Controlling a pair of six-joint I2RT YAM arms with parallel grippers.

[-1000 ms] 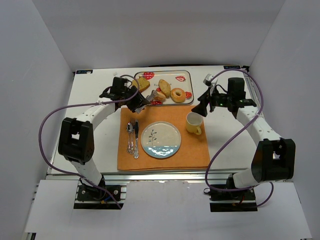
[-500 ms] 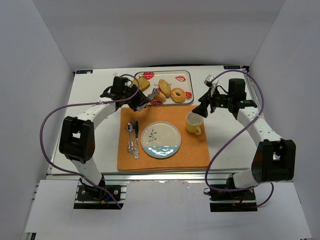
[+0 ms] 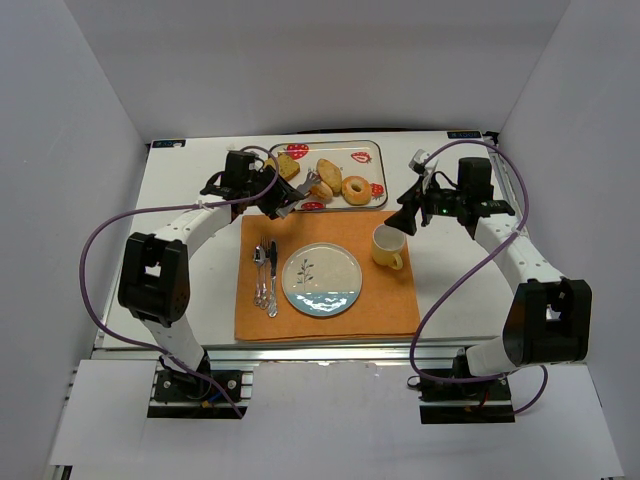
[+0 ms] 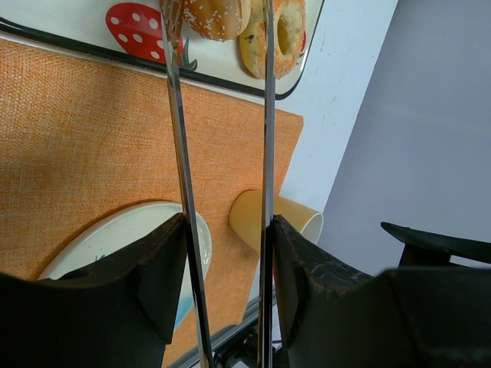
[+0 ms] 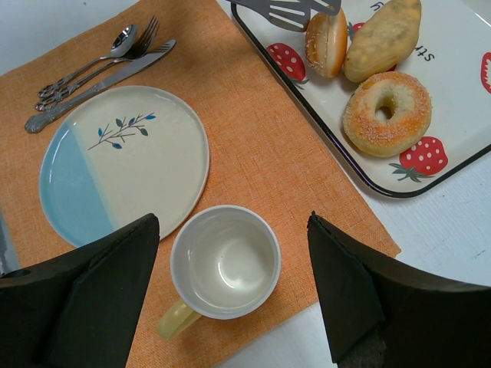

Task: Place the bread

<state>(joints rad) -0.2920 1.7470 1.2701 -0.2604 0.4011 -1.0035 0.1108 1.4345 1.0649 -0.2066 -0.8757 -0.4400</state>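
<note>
The bread is two golden rolls on the strawberry-print tray (image 3: pixel 366 150): a longer loaf (image 3: pixel 329 170) (image 5: pixel 382 37) and a rounder one (image 3: pixel 320 189) (image 5: pixel 325 42) (image 4: pixel 219 15). My left gripper (image 3: pixel 277 203) (image 4: pixel 226 230) is shut on metal tongs (image 3: pixel 303 189) (image 4: pixel 178 153). The tongs' ends (image 5: pixel 288 9) reach the rounder roll, which shows between the two arms in the left wrist view; contact cannot be told. My right gripper (image 3: pixel 404 219) (image 5: pixel 233 222) hangs open over the yellow cup (image 3: pixel 387 246) (image 5: pixel 225 261), holding nothing.
A bagel (image 3: pixel 355 189) (image 5: pixel 387 113) and a toast slice (image 3: pixel 287 166) also lie on the tray. On the orange placemat (image 3: pixel 395 300) sit a blue-and-cream plate (image 3: pixel 321 281) (image 5: pixel 123 165) and cutlery (image 3: pixel 266 275) (image 5: pixel 92 73). White walls enclose the table.
The left gripper has swung the tongs' ends farther over the tray, toward the rounder roll. The right arm has hardly moved.
</note>
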